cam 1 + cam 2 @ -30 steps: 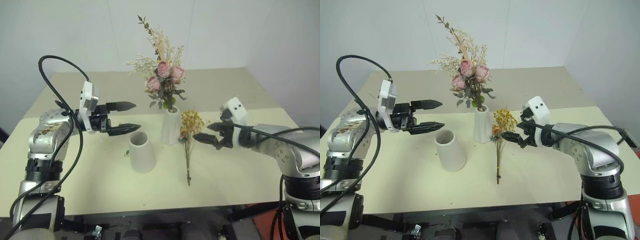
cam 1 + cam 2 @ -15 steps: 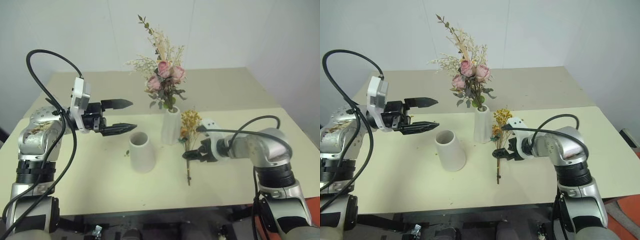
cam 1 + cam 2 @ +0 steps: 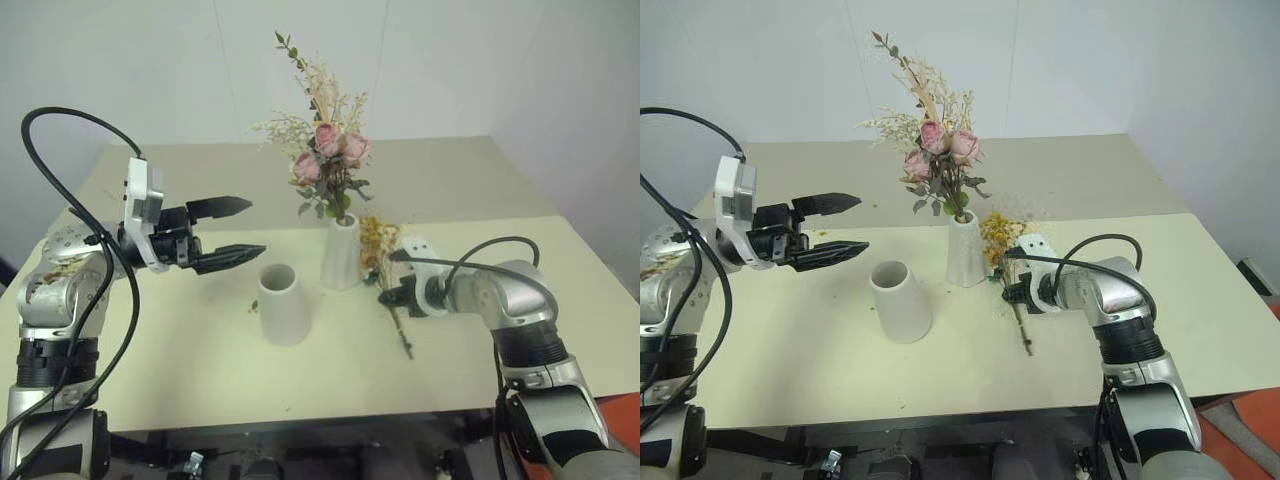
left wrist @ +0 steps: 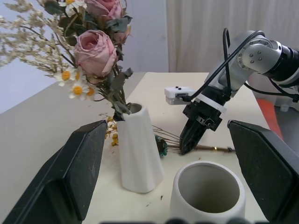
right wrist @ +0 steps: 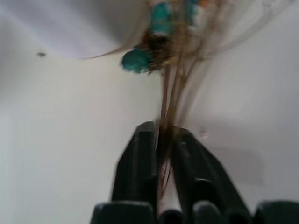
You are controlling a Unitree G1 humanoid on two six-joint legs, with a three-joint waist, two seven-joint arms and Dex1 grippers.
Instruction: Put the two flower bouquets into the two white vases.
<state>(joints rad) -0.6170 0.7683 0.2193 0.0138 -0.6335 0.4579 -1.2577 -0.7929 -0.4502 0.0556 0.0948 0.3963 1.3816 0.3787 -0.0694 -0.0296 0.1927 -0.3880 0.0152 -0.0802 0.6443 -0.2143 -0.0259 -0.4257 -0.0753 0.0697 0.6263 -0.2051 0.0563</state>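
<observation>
At mid-desk point(image 3: 150, 370) the taller vase point(image 3: 341, 252) holds the rose bouquet point(image 3: 325, 160), with the shorter vase point(image 3: 283, 303) just beside it toward the front-left corner and the dried-flower bouquet point(image 3: 388, 275) lying on the desk immediately right of the taller vase, stems toward the front edge.

L gripper point(image 3: 240, 229) agape, R gripper point(image 5: 163, 140) clamped

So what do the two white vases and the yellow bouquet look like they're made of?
Both vases, the taller vase and the shorter vase, look like matte ceramic or plaster: flat white, no glare, thick rim. The yellow bouquet looks dried: wiry brown stems, tiny crisp heads; it could be artificial.
</observation>
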